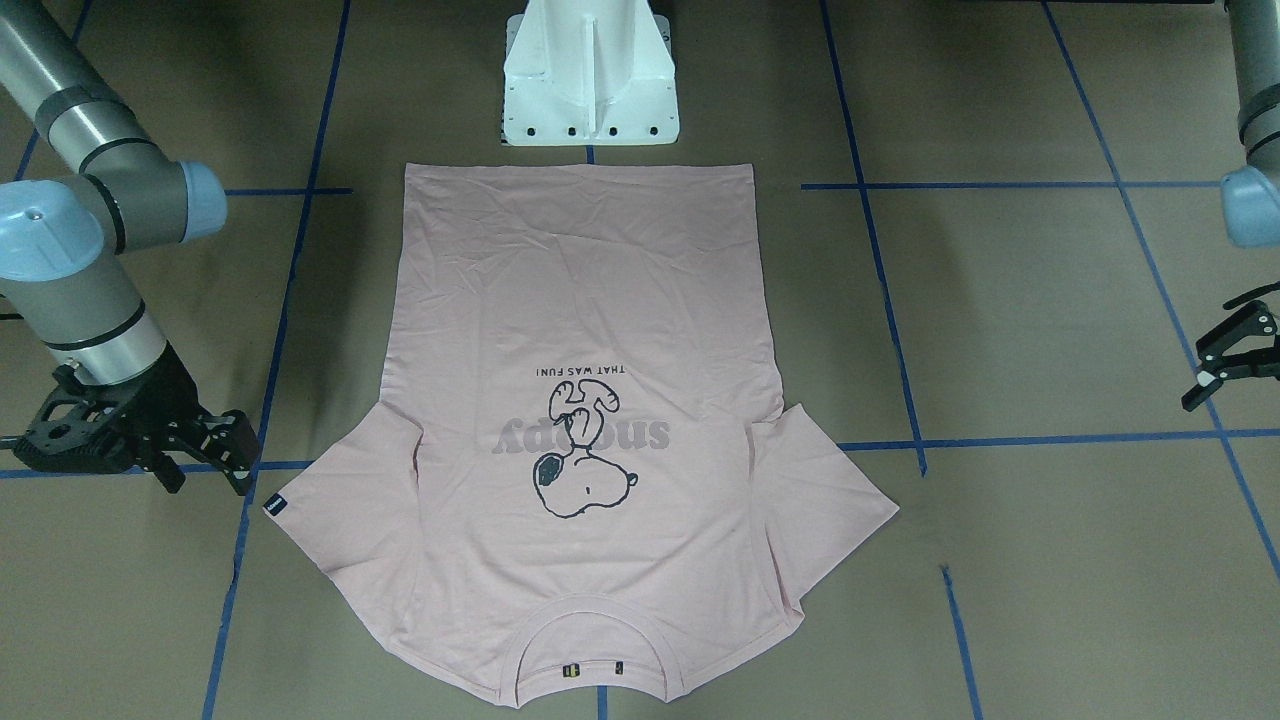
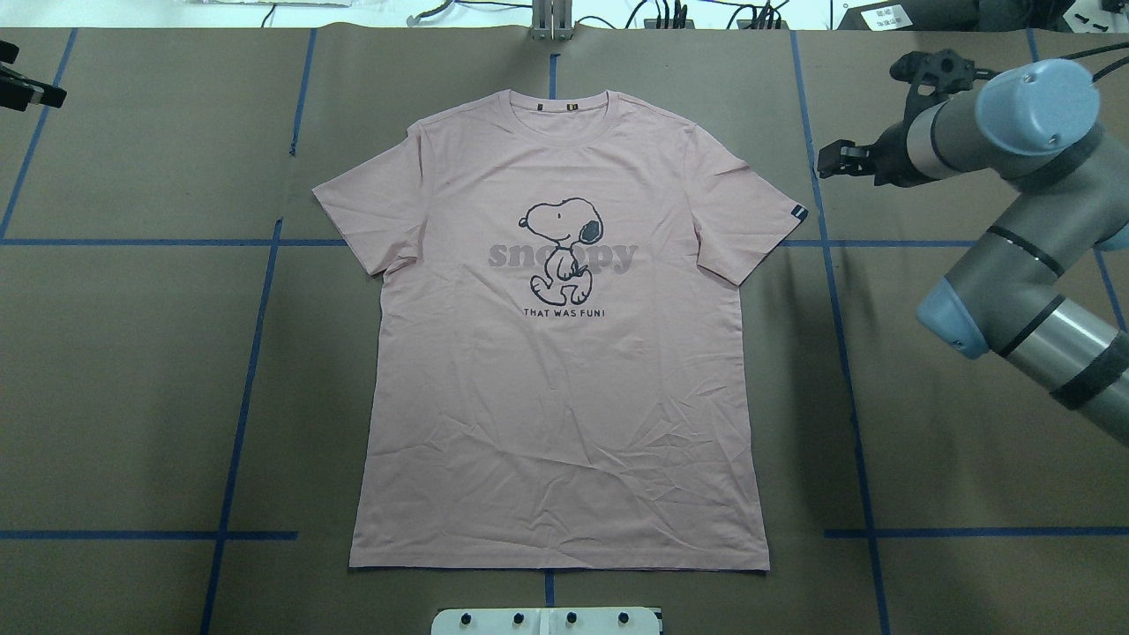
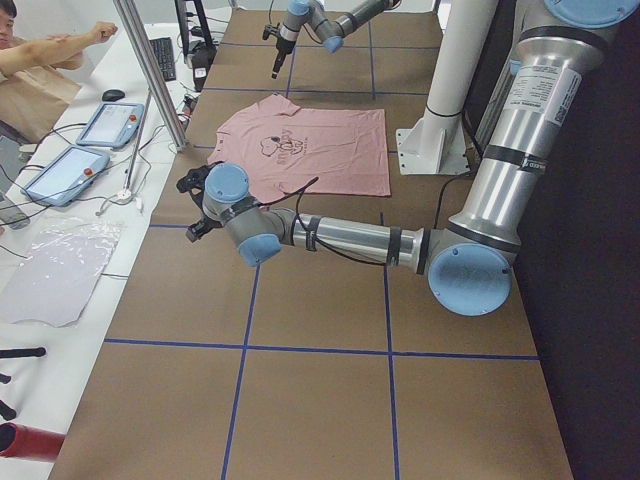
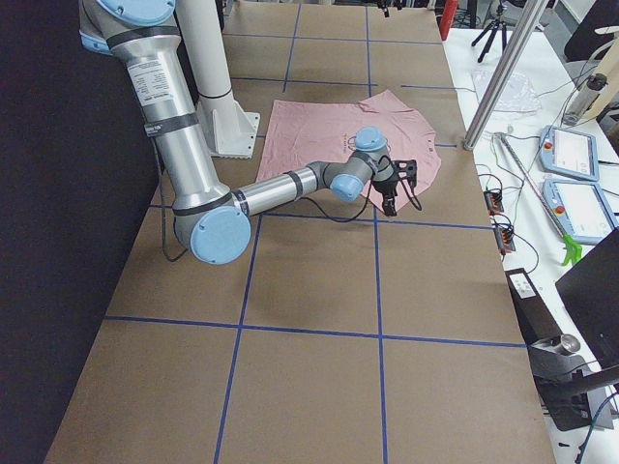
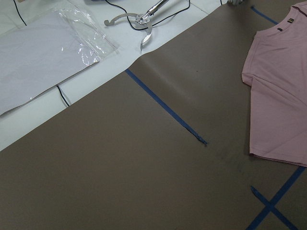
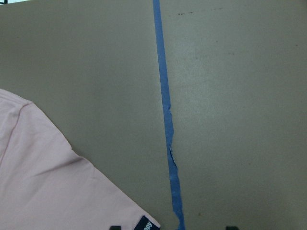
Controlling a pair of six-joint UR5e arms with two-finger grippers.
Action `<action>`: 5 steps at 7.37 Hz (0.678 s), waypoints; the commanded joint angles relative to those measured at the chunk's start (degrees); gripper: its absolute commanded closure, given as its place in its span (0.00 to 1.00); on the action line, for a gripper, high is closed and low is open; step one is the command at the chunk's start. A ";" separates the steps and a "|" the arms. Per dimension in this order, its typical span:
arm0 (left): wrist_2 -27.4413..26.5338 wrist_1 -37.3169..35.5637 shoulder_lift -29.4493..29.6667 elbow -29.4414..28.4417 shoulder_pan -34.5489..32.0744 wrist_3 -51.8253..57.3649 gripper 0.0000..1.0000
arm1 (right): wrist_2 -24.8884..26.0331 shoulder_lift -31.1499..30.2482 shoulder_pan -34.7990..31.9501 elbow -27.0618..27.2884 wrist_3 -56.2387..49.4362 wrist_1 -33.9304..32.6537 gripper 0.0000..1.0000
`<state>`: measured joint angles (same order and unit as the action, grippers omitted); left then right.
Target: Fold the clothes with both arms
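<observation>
- The left arm [image 1: 1255,100] is seen near the far left corner of the bench [image 2: 132,353], well apart from the shirt. Its jaws are spread and hold nothing.
- The pale pink Snoopy T-shirt [image 2: 564,353] is laid flat, print up, at the bench's middle, with the collar toward the far edge and the hem toward the white pedestal [image 1: 590,70].
- The right arm [image 2: 1014,265] is held toward the right edge. Its jaws are spread and empty, just beside the sleeve bearing a small dark label [image 2: 799,212].

one pink t-shirt [image 2: 564,353]. two arms: left arm [image 3: 350,240], right arm [image 2: 1023,238]. two grippers: left gripper [image 1: 1200,372], right gripper [image 1: 238,452]. one white pedestal [image 1: 590,70]. two tablets [image 3: 110,125] and one clear plastic sheet [image 3: 60,270] beyond the bench's far edge.
</observation>
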<state>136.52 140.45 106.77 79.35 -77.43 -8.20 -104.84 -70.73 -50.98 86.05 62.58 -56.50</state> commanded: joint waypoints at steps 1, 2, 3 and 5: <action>-0.03 0.00 0.02 -0.07 0.00 0.03 0.00 | 2.44 0.42 2.28 -1.58 0.44 0.08 0.30; 0.06 0.00 -0.07 -0.07 0.00 0.03 0.00 | 3.49 1.38 2.81 -2.19 0.44 0.08 0.33; 0.06 0.00 -0.07 -0.07 0.00 0.03 0.00 | 3.85 2.95 2.90 -4.03 0.44 0.08 0.34; 0.06 0.00 -0.16 -0.16 0.00 0.12 0.00 | 4.99 4.90 3.60 -7.46 0.44 0.69 0.38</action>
<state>136.58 140.45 106.65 79.25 -77.43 -8.12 -100.53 -66.97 -47.81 80.55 63.02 -56.29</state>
